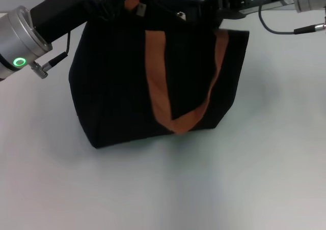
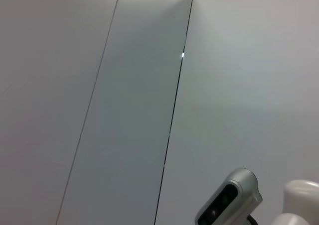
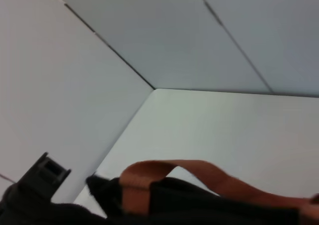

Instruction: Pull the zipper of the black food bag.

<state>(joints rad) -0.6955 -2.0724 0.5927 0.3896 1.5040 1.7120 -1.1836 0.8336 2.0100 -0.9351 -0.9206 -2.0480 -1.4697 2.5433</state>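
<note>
The black food bag point(image 1: 122, 87) stands on the table in the head view, with orange-brown straps point(image 1: 158, 82) down its front. A small silver piece point(image 1: 181, 15) on its top edge looks like the zipper pull. My left gripper point(image 1: 125, 0) is at the bag's top left corner, by the strap's upper end. My right gripper point(image 1: 216, 7) is at the top edge, just right of the silver piece. The right wrist view shows the bag's top point(image 3: 199, 205) and a strap loop point(image 3: 164, 170). The left wrist view shows no bag.
The bag stands on a white tabletop point(image 1: 229, 179), which is bare in front of and to the right of it. A cable point(image 1: 285, 30) hangs from the right arm. Pale wall panels point(image 2: 139, 85) fill the left wrist view, with a silver camera housing point(image 2: 229, 200) low in it.
</note>
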